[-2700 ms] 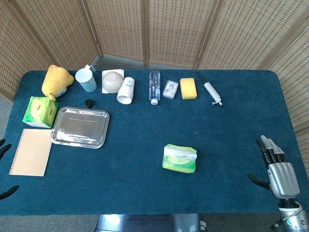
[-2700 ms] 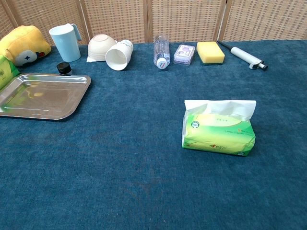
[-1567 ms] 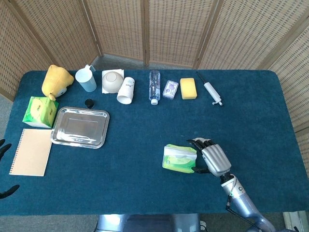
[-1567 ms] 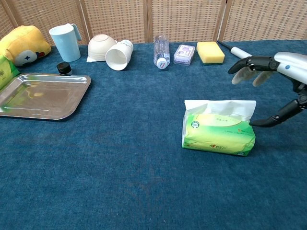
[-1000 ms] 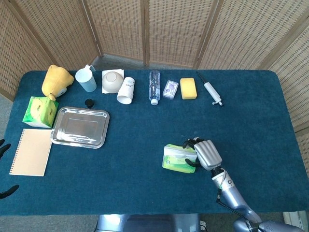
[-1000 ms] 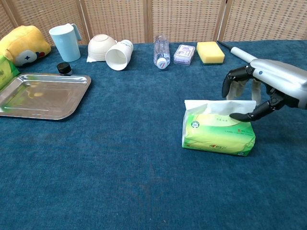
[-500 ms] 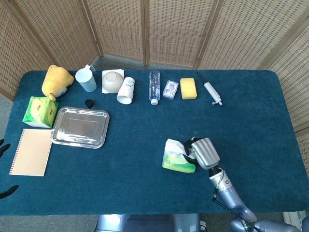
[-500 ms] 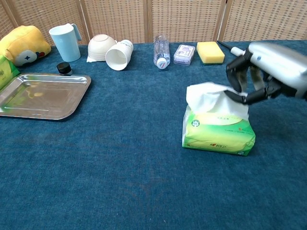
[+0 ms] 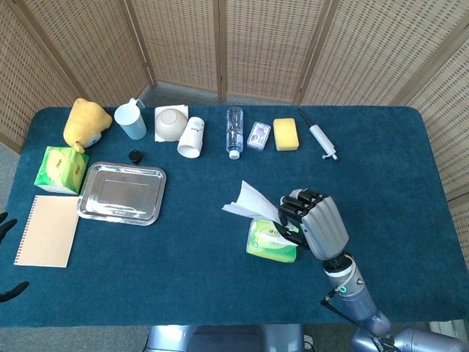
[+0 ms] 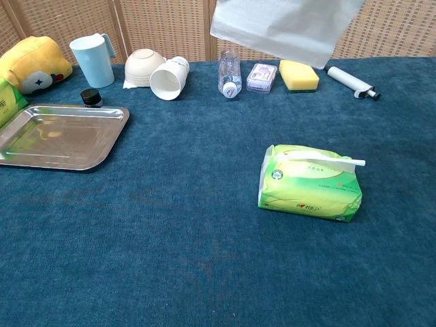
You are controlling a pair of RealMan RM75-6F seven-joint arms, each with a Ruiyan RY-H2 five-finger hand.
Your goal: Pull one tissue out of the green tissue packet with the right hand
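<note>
Half a second on, my right hand (image 9: 315,224) has risen clear of the blue table (image 9: 381,176), fingers pinched on the white tissue (image 10: 279,24), which now hangs free along the chest view's top edge. Below it, lower right of center, the green tissue packet (image 10: 310,182) lies flat, another sheet poking from its slot. At the head view's lower left edge, my left hand is open and empty.
</note>
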